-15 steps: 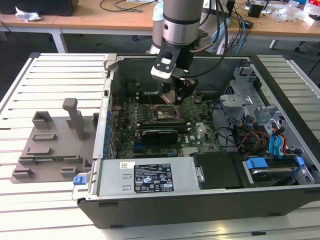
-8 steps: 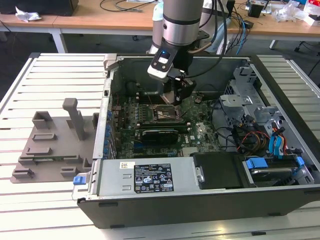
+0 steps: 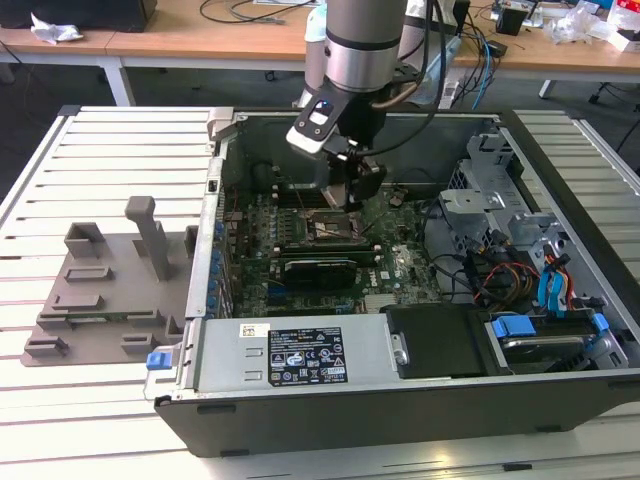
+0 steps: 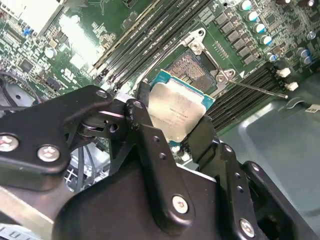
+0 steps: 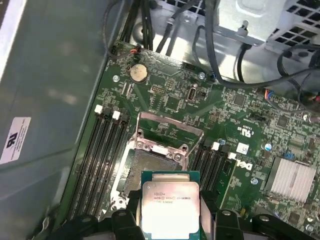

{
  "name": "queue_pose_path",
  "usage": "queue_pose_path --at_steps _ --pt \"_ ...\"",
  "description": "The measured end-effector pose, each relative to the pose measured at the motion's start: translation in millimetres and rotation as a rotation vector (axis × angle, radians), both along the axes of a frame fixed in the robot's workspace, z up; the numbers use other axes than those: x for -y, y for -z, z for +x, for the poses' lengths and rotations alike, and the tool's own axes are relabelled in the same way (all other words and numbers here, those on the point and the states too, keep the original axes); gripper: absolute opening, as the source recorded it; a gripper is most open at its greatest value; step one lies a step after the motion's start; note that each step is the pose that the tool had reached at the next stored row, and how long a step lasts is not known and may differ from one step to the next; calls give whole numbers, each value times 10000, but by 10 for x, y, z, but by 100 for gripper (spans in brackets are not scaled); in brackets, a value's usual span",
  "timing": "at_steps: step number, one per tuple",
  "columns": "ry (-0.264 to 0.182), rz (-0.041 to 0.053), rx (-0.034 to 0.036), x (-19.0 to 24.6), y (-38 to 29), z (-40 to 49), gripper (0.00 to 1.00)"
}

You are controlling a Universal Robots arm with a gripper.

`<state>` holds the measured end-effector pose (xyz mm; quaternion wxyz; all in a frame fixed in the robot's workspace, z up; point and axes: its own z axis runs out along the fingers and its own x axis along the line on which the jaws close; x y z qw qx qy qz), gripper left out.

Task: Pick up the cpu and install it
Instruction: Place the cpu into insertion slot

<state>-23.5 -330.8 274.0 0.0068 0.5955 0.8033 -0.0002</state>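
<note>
The arm (image 3: 365,50) comes down steeply from above into the open computer case (image 3: 300,345), which lies on its side on a slatted table (image 3: 110,150); its wrist is bent so that the gripper (image 3: 352,190) points down at the green motherboard (image 3: 300,240), just over the socket (image 3: 335,225); in both wrist views the two black fingers (image 4: 145,125) are clamped on opposite edges of the cpu (image 4: 180,100), one on each side, with the chip's flat face turned towards the cameras; the cpu (image 5: 171,207) is a small square with a dull silver-grey metal lid, fine dark print across it and a thin pale teal-green rim showing around the lid; in the second wrist view it sits tilted relative to the board; it hangs over one edge of the socket (image 5: 145,165) rather than squarely in it, and whether it touches the socket cannot be told; the socket's metal retention frame (image 5: 170,131) stands swung open; dark memory slots (image 5: 97,160) run along both sides of the socket; a grey tray (image 3: 100,290) with upright posts lies on the table at the exterior view's left, apart from the gripper.
</note>
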Motion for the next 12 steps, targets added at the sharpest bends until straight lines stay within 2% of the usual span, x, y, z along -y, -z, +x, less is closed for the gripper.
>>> queue_pose_path --at_steps 2,8,10,12 --pt "535 0 1 0 5 0 55" --pt "1655 -8 0 0 16 0 55" --pt "1925 -14 0 0 18 0 55" --pt "1977 -15 1 0 18 0 55"
